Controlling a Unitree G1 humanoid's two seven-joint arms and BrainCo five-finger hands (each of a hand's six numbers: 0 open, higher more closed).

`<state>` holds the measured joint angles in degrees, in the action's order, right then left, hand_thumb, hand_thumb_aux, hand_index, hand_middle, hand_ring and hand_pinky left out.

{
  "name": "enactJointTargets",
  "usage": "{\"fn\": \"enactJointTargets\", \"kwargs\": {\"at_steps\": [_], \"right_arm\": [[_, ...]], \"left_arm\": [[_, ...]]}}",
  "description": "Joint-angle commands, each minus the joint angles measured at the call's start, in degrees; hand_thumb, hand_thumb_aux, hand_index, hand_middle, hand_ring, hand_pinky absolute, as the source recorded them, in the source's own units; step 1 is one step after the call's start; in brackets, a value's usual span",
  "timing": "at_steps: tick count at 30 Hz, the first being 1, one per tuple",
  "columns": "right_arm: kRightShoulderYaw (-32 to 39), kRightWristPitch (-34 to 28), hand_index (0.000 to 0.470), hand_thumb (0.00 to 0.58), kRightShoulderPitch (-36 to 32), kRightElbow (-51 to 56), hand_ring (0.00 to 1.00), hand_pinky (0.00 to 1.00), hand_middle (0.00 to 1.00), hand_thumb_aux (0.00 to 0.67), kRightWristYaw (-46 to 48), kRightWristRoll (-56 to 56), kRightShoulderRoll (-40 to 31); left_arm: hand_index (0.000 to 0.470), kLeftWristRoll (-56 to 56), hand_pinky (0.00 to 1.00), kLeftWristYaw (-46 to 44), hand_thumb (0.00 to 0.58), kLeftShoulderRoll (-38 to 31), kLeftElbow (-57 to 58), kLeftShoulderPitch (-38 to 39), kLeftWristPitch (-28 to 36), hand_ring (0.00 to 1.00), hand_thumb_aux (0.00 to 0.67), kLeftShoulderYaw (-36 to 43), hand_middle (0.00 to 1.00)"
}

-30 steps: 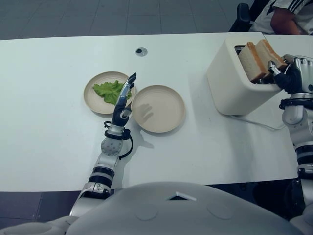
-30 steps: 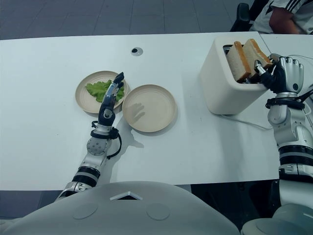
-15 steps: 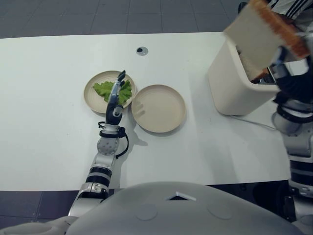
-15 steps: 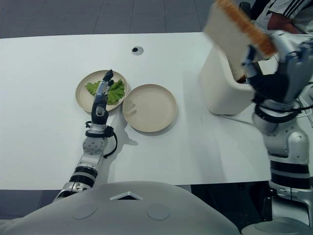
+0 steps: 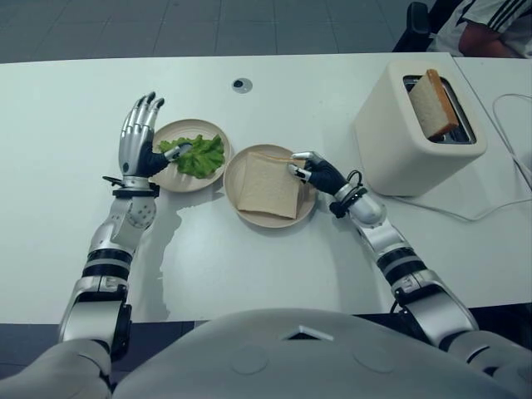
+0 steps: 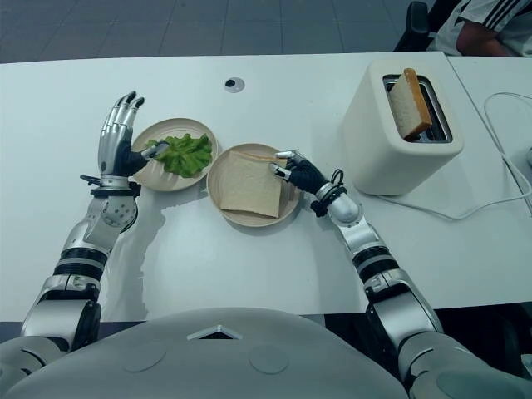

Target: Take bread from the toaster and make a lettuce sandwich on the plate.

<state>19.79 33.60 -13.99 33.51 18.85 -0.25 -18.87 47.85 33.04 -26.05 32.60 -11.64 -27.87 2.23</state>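
Half a second ago the right hand held a slice high over the toaster at the upper right. Now that bread slice is held tilted over the middle plate, and the hand has come down beside it. The left hand has also swung off the greens to the left side of their dish.

At the left of the frame, the left hand stands upright at the left rim of the left plate. Its fingers are stretched upward and uncurled, gripping nothing, and its thumb reaches to the near edge of the lettuce. The leaf rests on that plate, toward its right side.

Just beside it, rims nearly touching, is the middle plate with the slice covering most of it. The right hand lies low over this plate's right rim, with its fingers pinched on the slice's upper right corner.

At the upper right of the frame the toaster stands on the white counter, well apart from the plates. A second slice sticks up from one slot. A cord trails off to the right.
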Motion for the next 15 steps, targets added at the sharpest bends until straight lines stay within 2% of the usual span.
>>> {"fn": "enactJointTargets", "kwargs": {"at_steps": [1,2,3,4,8,13,14,15], "right_arm": [[0.57,-0.25,0.470,0.580,2.34,-2.47,1.00,1.00,1.00,0.670,6.23,-2.31,-3.66],[-0.06,-0.12,0.400,0.567,2.63,-4.19,1.00,1.00,1.00,0.570,6.18,-3.28,-4.79],[-0.82,0.08,0.000,0.000,2.54,-5.78,0.60,0.60,0.60,0.000,5.52,-5.03,-5.90],[-1.67,0.43,0.000,0.000,2.22,-7.15,0.00,0.00,0.00,0.000,4.01,-7.24,-6.86],[-5.67,0.65,0.000,0.000,1.38,-13.95,0.00,0.00,0.00,0.000,-2.18,-15.87,-10.45],[-9.17,-2.05,0.000,0.000,3.76,-24.83,0.00,0.00,0.00,0.000,-6.36,-27.22,-15.57],[-9.65,-2.60,0.000,0.000,4.16,-25.93,0.00,0.00,0.00,0.000,-6.98,-28.36,-15.87],[-10.31,-3.13,0.000,0.000,4.68,-27.20,0.00,0.00,0.00,0.000,-7.63,-28.81,-15.78]], "left_arm": [[0.000,3.71,0.00,-4.13,0.000,-4.32,4.19,-1.86,2.14,0.00,0.000,6.05,0.00],[0.000,3.96,0.00,-5.16,0.000,-5.04,4.89,-2.02,1.89,0.00,0.000,7.39,0.00],[0.000,4.19,0.00,-6.09,0.000,-5.77,5.57,-2.13,1.75,0.00,0.000,8.71,0.00],[0.000,4.14,0.00,-6.96,0.000,-6.39,6.38,-2.26,1.68,0.00,0.000,9.85,0.00],[0.000,3.85,0.00,-7.83,0.000,-7.07,11.86,-4.79,1.86,0.00,0.000,13.71,0.00],[0.000,3.62,0.00,-5.38,0.000,-5.50,19.41,-9.98,1.47,0.00,0.000,17.92,0.00],[0.061,3.55,0.00,-5.00,0.140,-5.28,20.38,-10.62,1.28,0.00,0.087,18.71,0.00],[0.256,3.43,0.00,-4.59,0.460,-5.19,20.95,-10.97,1.05,0.00,0.365,19.35,0.00]]}}
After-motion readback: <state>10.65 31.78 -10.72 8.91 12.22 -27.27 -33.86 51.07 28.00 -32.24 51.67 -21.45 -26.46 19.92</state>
